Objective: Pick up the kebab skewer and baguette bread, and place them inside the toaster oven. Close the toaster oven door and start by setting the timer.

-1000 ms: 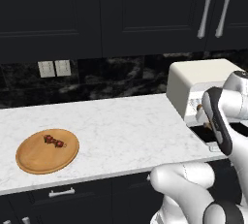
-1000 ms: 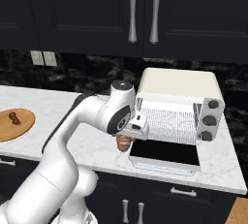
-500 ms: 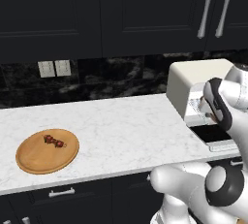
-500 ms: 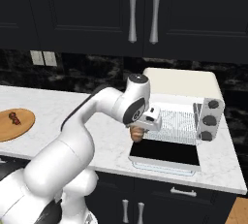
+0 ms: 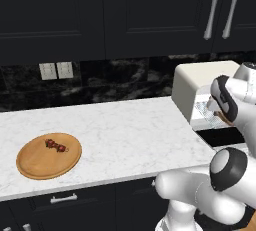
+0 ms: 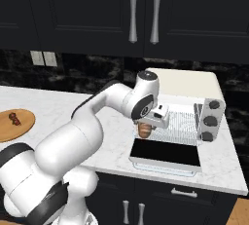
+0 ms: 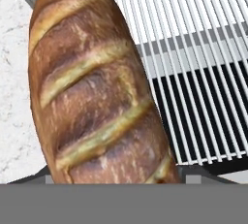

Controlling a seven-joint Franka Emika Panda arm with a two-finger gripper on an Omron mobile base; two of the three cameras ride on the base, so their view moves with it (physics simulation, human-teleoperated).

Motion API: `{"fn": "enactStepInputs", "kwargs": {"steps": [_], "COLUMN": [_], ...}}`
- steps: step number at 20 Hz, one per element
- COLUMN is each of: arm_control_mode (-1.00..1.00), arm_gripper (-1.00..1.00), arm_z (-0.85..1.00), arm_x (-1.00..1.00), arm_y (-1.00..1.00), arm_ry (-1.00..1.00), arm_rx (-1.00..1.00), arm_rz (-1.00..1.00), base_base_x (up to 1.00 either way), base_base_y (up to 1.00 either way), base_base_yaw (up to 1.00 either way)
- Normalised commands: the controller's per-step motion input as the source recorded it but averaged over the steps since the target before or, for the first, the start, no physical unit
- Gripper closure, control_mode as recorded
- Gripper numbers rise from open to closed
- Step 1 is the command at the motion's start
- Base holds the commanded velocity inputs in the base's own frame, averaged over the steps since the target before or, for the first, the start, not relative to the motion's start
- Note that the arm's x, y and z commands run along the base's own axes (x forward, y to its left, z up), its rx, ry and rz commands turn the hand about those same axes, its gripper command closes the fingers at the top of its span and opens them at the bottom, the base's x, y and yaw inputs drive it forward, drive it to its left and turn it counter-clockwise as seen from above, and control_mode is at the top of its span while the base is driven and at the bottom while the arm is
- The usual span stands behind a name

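On the left of the counter (image 5: 125, 125) sits the wooden plate (image 5: 30, 165), and the skewer (image 5: 56, 145) lies on it, a thin stick with dark red and brown chunks, well apart from the oven and not yet dealt with. Moving right, the arm reaches across to the oven (image 6: 187, 85), whose door (image 6: 168, 152) is folded down flat and open, dark glass facing up, with the wire rack (image 6: 182, 121) exposed behind it. The gripper (image 6: 144, 127) hangs at the left edge of the oven mouth, over the hinge side of the door, with the bread (image 6: 144, 130) in it; the jaws stand wide and, by my judgement, are clamped on the loaf rather than free, since the loaf hangs beneath the hand with nothing under it. From the hand view the bread (image 7: 92, 87) is a golden-brown oblong loaf with pale slashes across a crusty top, lying alongside the rack (image 7: 193, 58) bars and not yet resting on them. The step in hand is loading the bread. The next move calls for carrying it rightward over the rack, lowering it onto the bars and releasing; then the skewer, the door and the timer knobs (image 6: 212, 120) remain.
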Motion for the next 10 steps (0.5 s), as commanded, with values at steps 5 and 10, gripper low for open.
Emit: {"fn": "enactStepInputs", "kwargs": {"steps": [5,10], "arm_control_mode": [-1.0,-1.0], "arm_gripper": [1.0,1.0], "arm_z": [-0.2,-0.13], "arm_x": [0.29,0.17], "arm_y": [-0.14,-0.28], "arm_ry": [-0.04,-0.07], "arm_rx": [0.0,0.0], "arm_rz": [0.0,0.0], "base_base_x": [0.0,0.0], "base_base_y": [0.0,0.0], "base_base_yaw": [0.0,0.0]}}
